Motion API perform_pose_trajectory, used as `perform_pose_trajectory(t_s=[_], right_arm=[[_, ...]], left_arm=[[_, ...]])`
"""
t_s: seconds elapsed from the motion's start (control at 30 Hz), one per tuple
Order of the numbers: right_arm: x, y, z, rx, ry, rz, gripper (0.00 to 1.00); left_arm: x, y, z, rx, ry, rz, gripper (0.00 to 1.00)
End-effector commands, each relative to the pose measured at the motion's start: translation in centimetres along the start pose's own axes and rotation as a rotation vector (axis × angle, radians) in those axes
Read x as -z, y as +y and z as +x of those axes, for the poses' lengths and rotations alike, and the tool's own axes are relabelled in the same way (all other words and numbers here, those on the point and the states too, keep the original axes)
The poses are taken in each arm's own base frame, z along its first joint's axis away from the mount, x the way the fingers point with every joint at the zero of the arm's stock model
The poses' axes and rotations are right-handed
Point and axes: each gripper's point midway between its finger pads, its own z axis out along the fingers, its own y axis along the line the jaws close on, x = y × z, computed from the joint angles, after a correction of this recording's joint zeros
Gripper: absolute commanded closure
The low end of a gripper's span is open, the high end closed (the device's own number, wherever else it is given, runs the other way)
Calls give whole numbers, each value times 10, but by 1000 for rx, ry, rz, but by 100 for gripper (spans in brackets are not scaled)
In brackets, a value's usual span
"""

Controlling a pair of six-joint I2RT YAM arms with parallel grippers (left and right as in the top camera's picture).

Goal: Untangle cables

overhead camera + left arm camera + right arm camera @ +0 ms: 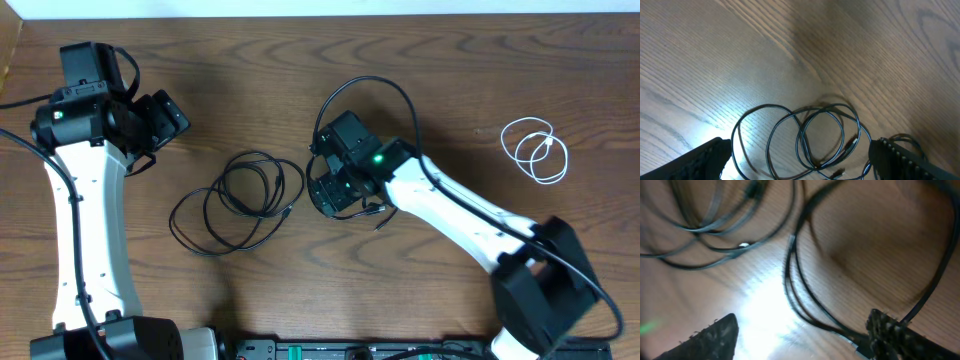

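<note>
The long black cable (240, 200) lies in loose overlapping loops on the table left of centre. Another black cable lies under my right gripper (335, 198). The short white cable (536, 150) is coiled apart at the far right. My left gripper (172, 118) hovers up and left of the black loops, open. In the left wrist view the black cable (810, 140) lies below and between the spread jaws of the left gripper (800, 167). The right gripper (800, 340) stands open over black cable strands (800, 290). A plug end (855, 347) lies beside its right finger (890, 335).
A thicker black wire of the right arm (385, 92) arcs above the right gripper. The right arm's base (545, 290) fills the lower right corner and the left arm (85, 230) runs down the left side. A black rail (340, 350) lines the front edge.
</note>
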Motion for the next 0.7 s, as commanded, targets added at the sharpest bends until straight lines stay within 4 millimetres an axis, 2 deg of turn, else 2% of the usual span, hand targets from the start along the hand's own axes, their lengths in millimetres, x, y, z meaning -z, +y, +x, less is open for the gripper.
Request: perform_pose_trajectory(t_s=[0.0, 0.07, 0.17, 0.2, 0.23, 0.27, 0.33, 0.53, 0.67], right_arm=[[-25, -13, 9, 25, 62, 57, 28], [-37, -16, 18, 19, 104, 64, 30], [-53, -21, 37, 7, 184, 70, 42], [-56, -22, 42, 3, 206, 72, 49], [-59, -24, 46, 0, 225, 75, 64], [-61, -25, 51, -2, 247, 79, 82], [-64, -27, 58, -7, 274, 83, 98], [-67, -27, 63, -8, 294, 86, 98], [-68, -24, 62, -9, 289, 85, 85]], left_arm=[[-2, 4, 2, 11, 7, -18, 7], [-2, 4, 2, 11, 7, -18, 7], [-2, 4, 2, 11, 7, -18, 7], [-2, 4, 2, 11, 7, -18, 7], [-2, 4, 2, 11, 7, -18, 7], [-2, 4, 2, 11, 7, -18, 7], [-2, 4, 2, 11, 7, -18, 7], [-2, 4, 2, 11, 7, -18, 7], [-2, 4, 2, 11, 7, -18, 7]])
